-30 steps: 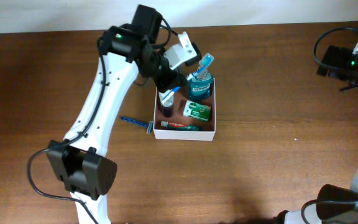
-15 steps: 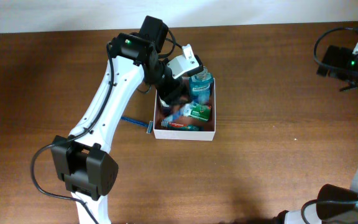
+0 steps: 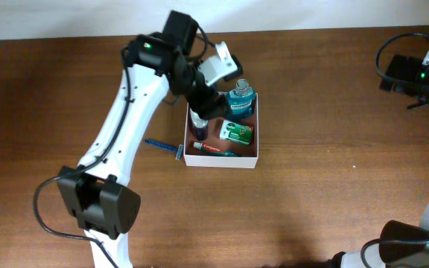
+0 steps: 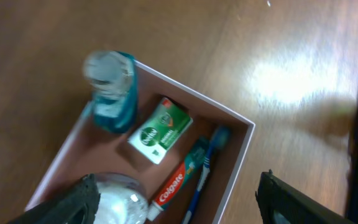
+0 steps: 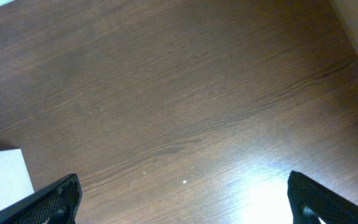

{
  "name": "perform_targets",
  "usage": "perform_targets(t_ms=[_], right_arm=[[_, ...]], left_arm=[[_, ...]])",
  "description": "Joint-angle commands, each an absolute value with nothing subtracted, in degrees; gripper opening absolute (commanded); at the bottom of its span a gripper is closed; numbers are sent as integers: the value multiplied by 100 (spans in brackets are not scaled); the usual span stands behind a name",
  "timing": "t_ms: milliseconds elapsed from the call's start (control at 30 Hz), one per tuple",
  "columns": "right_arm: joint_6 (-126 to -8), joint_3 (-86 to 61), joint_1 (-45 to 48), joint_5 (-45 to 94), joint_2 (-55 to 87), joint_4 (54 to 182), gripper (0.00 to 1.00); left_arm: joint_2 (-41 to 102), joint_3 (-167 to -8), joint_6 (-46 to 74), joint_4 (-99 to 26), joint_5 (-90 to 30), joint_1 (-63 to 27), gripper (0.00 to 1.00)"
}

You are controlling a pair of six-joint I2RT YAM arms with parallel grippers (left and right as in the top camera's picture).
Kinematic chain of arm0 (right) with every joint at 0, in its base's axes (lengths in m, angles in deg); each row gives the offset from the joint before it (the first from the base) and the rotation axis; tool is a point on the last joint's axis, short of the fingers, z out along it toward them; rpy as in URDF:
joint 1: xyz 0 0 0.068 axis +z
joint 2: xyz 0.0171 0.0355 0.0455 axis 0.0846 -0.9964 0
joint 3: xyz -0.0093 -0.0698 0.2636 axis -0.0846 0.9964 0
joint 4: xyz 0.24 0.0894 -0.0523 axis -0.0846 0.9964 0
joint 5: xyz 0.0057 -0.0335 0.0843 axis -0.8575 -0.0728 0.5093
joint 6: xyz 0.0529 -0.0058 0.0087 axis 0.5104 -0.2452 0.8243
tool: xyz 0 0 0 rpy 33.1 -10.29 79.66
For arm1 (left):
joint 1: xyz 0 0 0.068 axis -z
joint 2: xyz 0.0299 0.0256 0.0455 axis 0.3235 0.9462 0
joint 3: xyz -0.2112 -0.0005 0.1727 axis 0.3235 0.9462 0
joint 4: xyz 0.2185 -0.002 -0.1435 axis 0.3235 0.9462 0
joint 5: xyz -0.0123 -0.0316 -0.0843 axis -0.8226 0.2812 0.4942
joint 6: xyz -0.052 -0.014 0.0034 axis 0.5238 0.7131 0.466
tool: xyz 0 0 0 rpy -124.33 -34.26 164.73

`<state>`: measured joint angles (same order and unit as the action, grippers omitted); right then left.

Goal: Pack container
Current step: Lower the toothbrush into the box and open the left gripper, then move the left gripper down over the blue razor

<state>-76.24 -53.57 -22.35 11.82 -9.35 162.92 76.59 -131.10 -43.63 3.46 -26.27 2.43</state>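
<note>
**packing station: container part filled, both grippers empty**

the container (image 3: 222,161) sits on the table (image 3: 311,201) a little left of the middle, nearer the far edge. its open top faces straight up. it is close to square, so no long axis stands out; its walls run nearly in line with the table edges, with a slight skew.

count inside the container: one blue mouthwash bottle (image 3: 240,101), upright in the far right corner; one green box (image 3: 236,132), flat near the middle; one toothpaste tube (image 3: 208,148), flat along the near wall; one toothbrush (image 4: 207,167), lying beside the tube; one white-capped bottle (image 3: 198,119), upright by the left wall. count outside: one blue razor (image 3: 166,148), flat on the table just left of the container.

the left gripper (image 3: 208,103) hangs over the far left part of the container, fingers wide apart and holding nothing. the right gripper (image 5: 182,179) is over bare table well to the right, fingers also spread, nothing between them.

surface: dark brown wood grain, with bright glare patches in both wrist views. a pale wall (image 3: 51,18) runs behind the far edge.
</note>
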Motion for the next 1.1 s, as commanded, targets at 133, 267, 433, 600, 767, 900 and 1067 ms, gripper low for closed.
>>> perform_targets(t_ms=[133,267,433,600,767,900,1067], right_arm=[[-7554,-5396,-2255,1213,-967,16283,99],[-7554,-5394,-2255,1213,-967,16283,99],[-7554,-5396,-2255,1213,-967,16283,99],[-7554,-5396,-2255,1213,-967,16283,99],[-7554,-5394,-2255,1213,-967,16283,98],[-7554,-5396,-2255,1213,-967,16283,99],[-7554,-5396,-2255,1213,-967,16283,99]], left_arm=[[7568,-13955,-3600,300,-2551,-435,72],[7563,-14122,-2850,106,-2885,-848,69],[7583,-14054,-1056,-38,-4374,-1150,69],[7592,-13870,2131,451,-6505,-1200,69],[7594,-13322,3689,648,-6924,-1174,66],[7642,-12345,4491,602,-6920,-1176,65],[7646,-11097,5589,235,-6542,-1176,62]])
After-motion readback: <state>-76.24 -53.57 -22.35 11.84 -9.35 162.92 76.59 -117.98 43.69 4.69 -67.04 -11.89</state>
